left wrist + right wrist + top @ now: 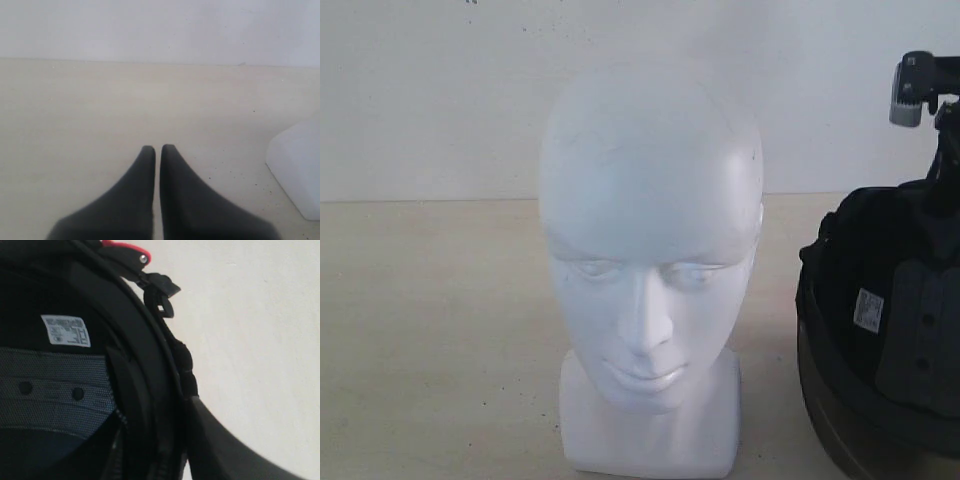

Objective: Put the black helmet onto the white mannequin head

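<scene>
White mannequin head (650, 230) stands upright mid-frame on the pale surface (430, 330), face toward the exterior cam, square neck base flat on the surface, plain white wall (440, 90) behind. Nothing on top of it.

Black helmet (880, 330) is to the right of the head, near it but not touching, partly cut off by the frame edge. It's tipped so the open side faces the exterior cam: dark padding and a small white label (868, 309) show inside, brownish visor (835, 435) along the low edge. Right arm (932, 120) comes down onto it from above.

Right fingers (230, 450) – both show in the wrist cam, one pressed along the outside of the helmet rim. The other is on the inner side of the rim, so they look clamped on the helmet's edge. Mesh lining (50, 385), strap buckle (160, 292) and a red tab (125, 247) sit close by.

Left fingers (175, 200) – together, just a thin slit between them, holding nothing, over bare surface w/ a corner of the head's base off to one side
</scene>
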Controlling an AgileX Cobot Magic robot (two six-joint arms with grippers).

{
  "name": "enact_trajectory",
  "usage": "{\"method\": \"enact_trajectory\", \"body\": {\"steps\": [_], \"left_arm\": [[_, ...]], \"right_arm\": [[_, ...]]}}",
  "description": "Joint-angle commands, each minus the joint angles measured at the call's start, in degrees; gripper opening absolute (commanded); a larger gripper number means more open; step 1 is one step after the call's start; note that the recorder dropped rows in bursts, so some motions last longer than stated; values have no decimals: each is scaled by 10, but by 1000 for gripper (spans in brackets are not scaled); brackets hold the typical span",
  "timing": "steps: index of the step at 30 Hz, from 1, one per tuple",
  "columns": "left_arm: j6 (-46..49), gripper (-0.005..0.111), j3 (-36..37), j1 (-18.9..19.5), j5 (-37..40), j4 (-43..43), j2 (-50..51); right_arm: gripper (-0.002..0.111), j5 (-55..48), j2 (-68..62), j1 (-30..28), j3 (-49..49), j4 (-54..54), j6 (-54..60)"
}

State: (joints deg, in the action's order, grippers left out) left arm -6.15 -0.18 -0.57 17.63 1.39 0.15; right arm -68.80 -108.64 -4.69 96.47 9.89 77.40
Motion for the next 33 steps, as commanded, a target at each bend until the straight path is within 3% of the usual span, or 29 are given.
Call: {"method": "enact_trajectory", "body": {"steps": [1,6,21,23,28,33], "left_arm": [[2,4,2,0,0,-3,-2],[2,4,2,0,0,-3,-2],[2,4,2,0,0,-3,-2],[2,4,2,0,0,-3,-2],[2,4,2,0,0,-3,-2],[2,4,2,0,0,-3,-2]], "right_arm": [[0,-12,10,1,-34,37,105],[0,-12,10,1,-34,104,160],[1,-12,10,12,-34,108,152],[8,-9,10,12,-34,108,137],[40,9,10,12,-34,113,126],[58,42,10,12,-34,128,81]]}}
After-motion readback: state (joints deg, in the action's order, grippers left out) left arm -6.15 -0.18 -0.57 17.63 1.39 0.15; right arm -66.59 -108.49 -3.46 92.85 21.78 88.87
